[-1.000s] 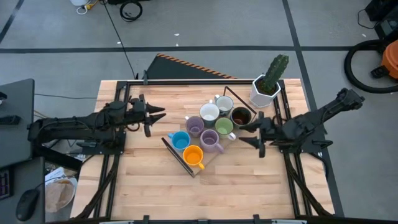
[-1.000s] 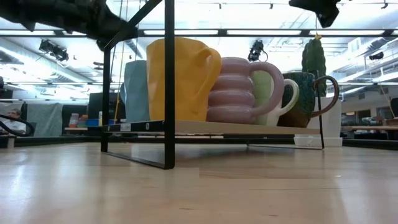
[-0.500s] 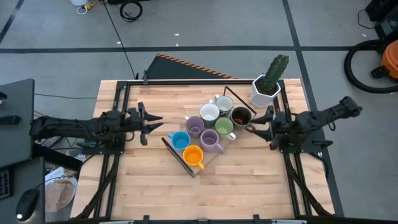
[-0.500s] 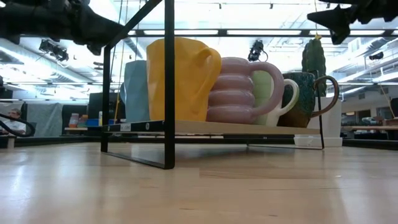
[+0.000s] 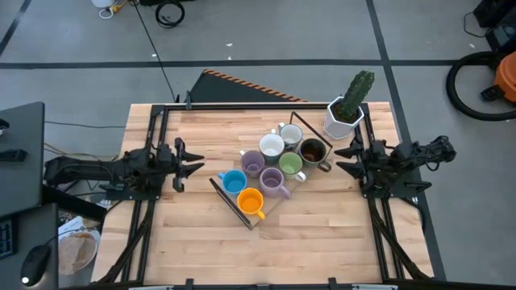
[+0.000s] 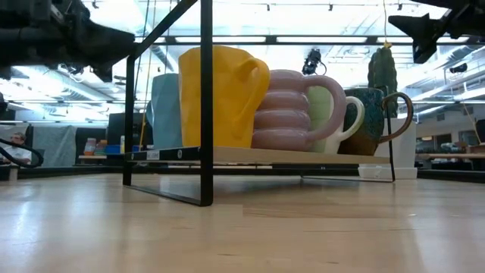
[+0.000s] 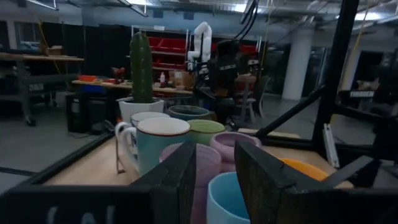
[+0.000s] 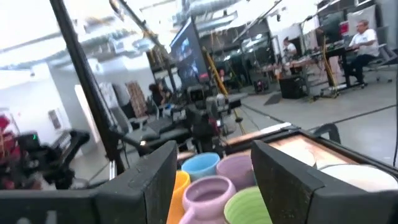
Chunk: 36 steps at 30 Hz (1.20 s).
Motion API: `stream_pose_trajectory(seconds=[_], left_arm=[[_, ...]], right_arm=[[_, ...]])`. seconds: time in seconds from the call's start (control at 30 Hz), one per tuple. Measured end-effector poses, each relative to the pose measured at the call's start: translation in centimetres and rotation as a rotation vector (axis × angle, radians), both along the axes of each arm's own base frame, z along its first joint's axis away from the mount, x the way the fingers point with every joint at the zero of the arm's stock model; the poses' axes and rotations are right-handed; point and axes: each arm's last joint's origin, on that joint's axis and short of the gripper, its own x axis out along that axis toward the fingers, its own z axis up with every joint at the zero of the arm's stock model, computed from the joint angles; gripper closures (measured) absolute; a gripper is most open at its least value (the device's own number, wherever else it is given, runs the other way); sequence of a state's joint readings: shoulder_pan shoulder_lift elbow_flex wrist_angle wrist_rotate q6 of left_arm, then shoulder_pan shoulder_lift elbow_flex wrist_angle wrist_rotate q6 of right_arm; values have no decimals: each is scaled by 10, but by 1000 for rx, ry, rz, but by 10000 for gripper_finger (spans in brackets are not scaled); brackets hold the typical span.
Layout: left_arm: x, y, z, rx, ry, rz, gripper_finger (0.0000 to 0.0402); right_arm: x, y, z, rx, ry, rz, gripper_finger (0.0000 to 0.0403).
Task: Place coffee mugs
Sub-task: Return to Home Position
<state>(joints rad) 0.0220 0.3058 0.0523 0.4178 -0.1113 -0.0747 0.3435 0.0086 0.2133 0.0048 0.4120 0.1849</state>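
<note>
A pale wooden table [image 5: 201,234] stands on a grey floor, with a low black-framed shelf [image 5: 228,199] set at an angle in the middle of the high view.

All eight mugs stand upright and close together on the shelf. The orange mug [image 5: 251,201] is lowest in the frame, at the shelf's near corner. The blue mug [image 5: 234,181] is just up and left of it. One lavender mug [image 5: 274,183] stands beside the blue one, and the second lavender mug [image 5: 253,163] is above them. The green mug [image 5: 291,166] sits at the cluster's centre. The white mug [image 5: 272,146], steel mug [image 5: 290,133] and dark brown mug [image 5: 312,151] form the upper row.

At the upper right of the table stands a white faceted pot [image 5: 343,119] holding a cactus, just beside the shelf's far corner.

The left gripper [image 5: 192,165] hovers at the left edge of the table, pointing at the shelf and well apart from the mugs. Its fingers [image 7: 180,180] are slightly parted and hold nothing. The right gripper [image 5: 344,159] hovers at the right edge, below the pot in the frame. Its fingers [image 8: 149,180] are spread wider and are also empty.
</note>
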Motion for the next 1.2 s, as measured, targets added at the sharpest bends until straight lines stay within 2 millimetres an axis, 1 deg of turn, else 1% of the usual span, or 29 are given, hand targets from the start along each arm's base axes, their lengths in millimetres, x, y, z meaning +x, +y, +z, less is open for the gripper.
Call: stream_pose_trajectory(seconds=[0.1,0.17,0.23,0.3,1.2], left_arm=[[-3,0,-10,-36,-15,-11,286],[-5,0,-9,-42,-30,-17,286],[-6,-1,-8,-41,-42,-22,286],[-7,-1,-5,-40,-66,-23,286],[-7,-1,-4,-33,-79,-22,285]], right_arm=[[4,1,-9,19,-30,-34,190],[6,0,-13,44,-58,-76,190],[6,-1,-14,68,-87,-110,190],[7,-1,-15,68,-83,-118,190],[7,-1,-15,55,-82,-108,190]])
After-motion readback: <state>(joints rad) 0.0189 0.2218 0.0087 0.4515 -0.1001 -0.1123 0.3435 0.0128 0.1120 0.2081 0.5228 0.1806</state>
